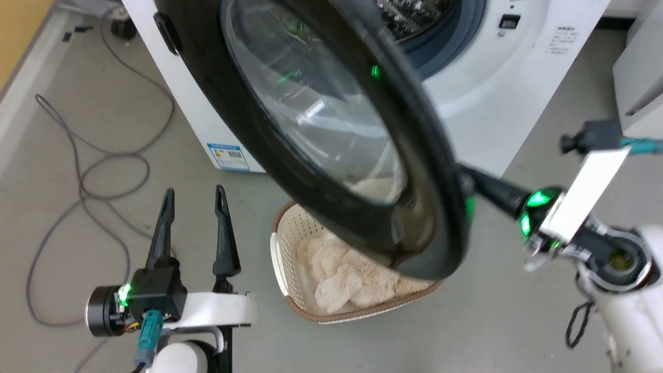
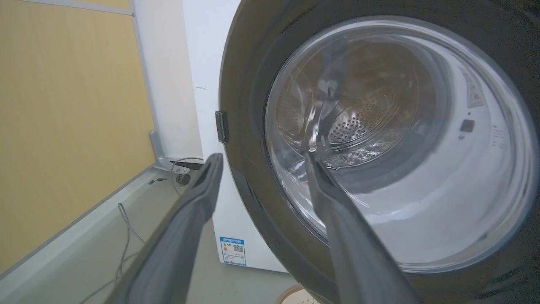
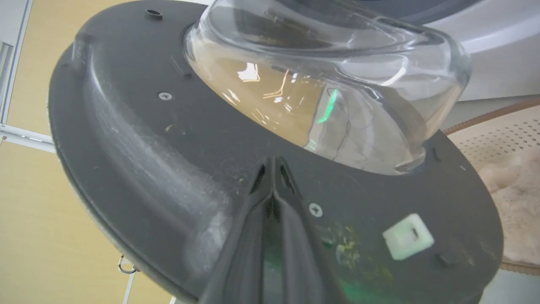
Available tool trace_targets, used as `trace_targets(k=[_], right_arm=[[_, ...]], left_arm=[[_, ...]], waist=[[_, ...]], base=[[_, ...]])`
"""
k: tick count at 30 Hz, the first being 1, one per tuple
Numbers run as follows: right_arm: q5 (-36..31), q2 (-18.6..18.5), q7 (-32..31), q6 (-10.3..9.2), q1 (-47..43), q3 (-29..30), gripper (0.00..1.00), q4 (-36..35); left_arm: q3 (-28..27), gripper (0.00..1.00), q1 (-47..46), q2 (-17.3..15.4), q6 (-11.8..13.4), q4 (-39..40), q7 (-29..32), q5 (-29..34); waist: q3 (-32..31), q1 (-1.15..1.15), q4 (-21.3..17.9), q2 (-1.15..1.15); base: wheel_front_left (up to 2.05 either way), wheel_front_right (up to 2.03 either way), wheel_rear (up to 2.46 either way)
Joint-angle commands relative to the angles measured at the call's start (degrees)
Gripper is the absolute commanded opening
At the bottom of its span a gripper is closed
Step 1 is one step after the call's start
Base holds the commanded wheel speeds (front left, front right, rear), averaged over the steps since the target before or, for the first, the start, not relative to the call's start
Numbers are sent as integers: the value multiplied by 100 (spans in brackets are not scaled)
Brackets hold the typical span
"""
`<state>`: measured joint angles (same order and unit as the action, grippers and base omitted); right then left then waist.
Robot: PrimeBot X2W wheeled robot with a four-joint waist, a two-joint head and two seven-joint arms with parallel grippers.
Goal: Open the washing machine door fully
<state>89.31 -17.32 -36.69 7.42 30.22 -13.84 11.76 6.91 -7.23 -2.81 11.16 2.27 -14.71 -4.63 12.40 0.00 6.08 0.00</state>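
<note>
Head view: the washing machine door (image 1: 331,171) stands open, swung well out from the washing machine (image 1: 481,98), its black ring tilted across the middle of the picture. Below its lower edge a basket (image 1: 282,259) sits on the floor (image 1: 466,331) with a fluffy cloth (image 1: 336,274) inside. A grey cable (image 1: 83,171) loops over the floor at the left, and a blue label (image 1: 228,155) is stuck low on the machine's front. The left gripper (image 1: 194,192) is at the lower left, its fingers spread wide with nothing between them, apart from the door. The right gripper (image 1: 469,178) reaches in from the right to the door's outer edge, where the rim hides its tips.

Left wrist view: the left gripper (image 2: 262,157) points at the door's (image 2: 244,126) outer face, fingers wide apart and empty. One tip overlaps the glass, but contact cannot be told from here. The steel drum (image 2: 358,122) shows through the glass.

Right wrist view: the right gripper (image 3: 274,162) has its fingers (image 3: 249,236) pressed together, pinching nothing, with the tips set against the door's dark grey inner rim (image 3: 139,147) just below the glass bowl (image 3: 337,84). A white latch block (image 3: 408,236) sits on the rim beside them, and the basket (image 3: 498,131) lies beyond.
</note>
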Motion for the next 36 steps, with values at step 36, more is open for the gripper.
trace_targets(k=[36], right_arm=[[-258, 862, 1081, 7, -2084, -463, 0, -1023]], left_arm=[[-234, 100, 831, -7, -204, -210, -29, 144]], waist=[[-1020, 0, -82, 0]], base=[[0, 0, 0]])
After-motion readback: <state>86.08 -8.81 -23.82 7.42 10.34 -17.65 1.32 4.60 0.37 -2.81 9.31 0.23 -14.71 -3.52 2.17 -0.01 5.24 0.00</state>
